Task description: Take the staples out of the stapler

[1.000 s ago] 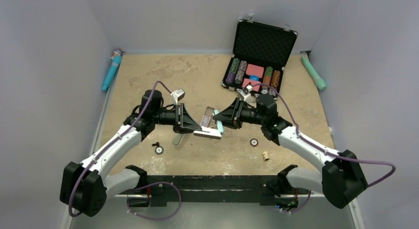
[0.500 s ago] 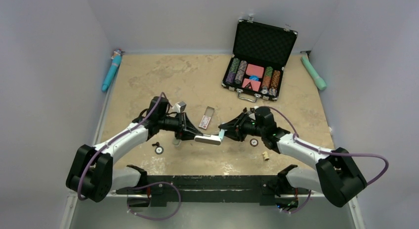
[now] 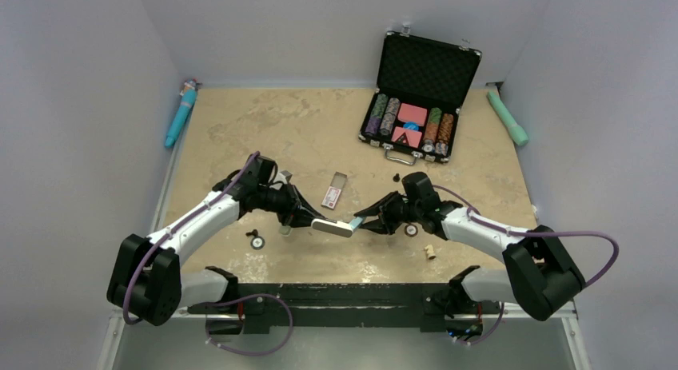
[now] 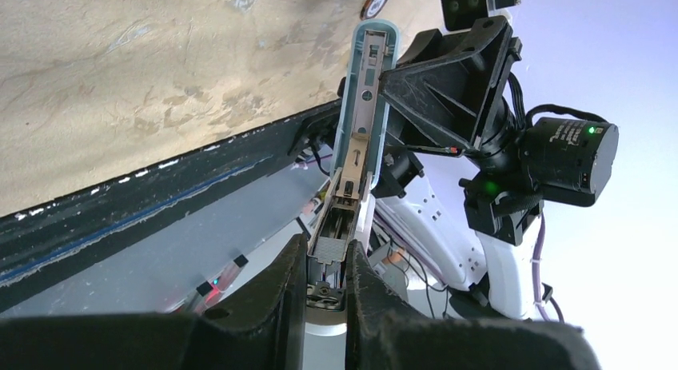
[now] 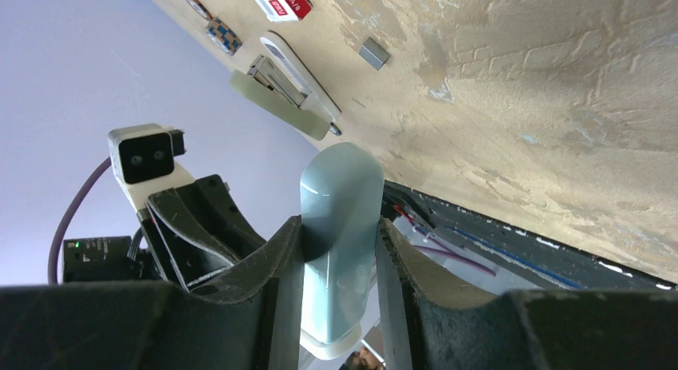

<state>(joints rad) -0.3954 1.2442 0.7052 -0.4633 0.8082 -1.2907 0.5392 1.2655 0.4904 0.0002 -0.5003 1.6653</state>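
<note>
Teal-shelled stapler, hinged open, is held at 6 o'clock of the red-and-white box, left end effector pinching its metal rail and right end effector clamping its cover, while the staples (apparently already out) lie on the bench near that box, so little seems left.

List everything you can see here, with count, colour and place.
stapler: one, pale blue and white, gripped at both ends above the table
staples: one short strip, grey, on the table
small box: one, red and white, mid-table
green-and-white tool: one, on the table, near left
discs: two, black-rimmed, near edge
case: one, black, open, far right
teal tool: one, left wall
green tool: one, right wall
tan cylinder: one, near right
left end effector: black, shut on stapler
right end effector: black, shut on stapler
</note>
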